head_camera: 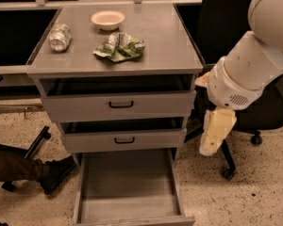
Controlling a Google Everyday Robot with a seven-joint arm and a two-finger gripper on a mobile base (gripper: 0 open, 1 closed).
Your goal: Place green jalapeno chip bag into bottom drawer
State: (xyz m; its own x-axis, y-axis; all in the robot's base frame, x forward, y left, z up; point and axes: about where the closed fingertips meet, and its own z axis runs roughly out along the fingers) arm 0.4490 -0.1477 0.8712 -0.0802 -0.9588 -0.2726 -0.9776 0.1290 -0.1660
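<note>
The green jalapeno chip bag [120,47] lies crumpled on the grey cabinet top [165,36], near the middle front. The bottom drawer [127,187] is pulled fully out at floor level and its plain grey inside holds nothing. My gripper [211,147] hangs pointing down from the white arm [245,74], to the right of the cabinet, a little higher than its top. It is to the right of the bag and holds nothing that shows.
A crushed silver can [60,36] and a cream bowl [107,19] sit on the cabinet top behind the bag. The top drawer [120,105] and middle drawer [124,139] are slightly open. An office chair base [228,166] stands right; a person's shoe [54,171] lies left.
</note>
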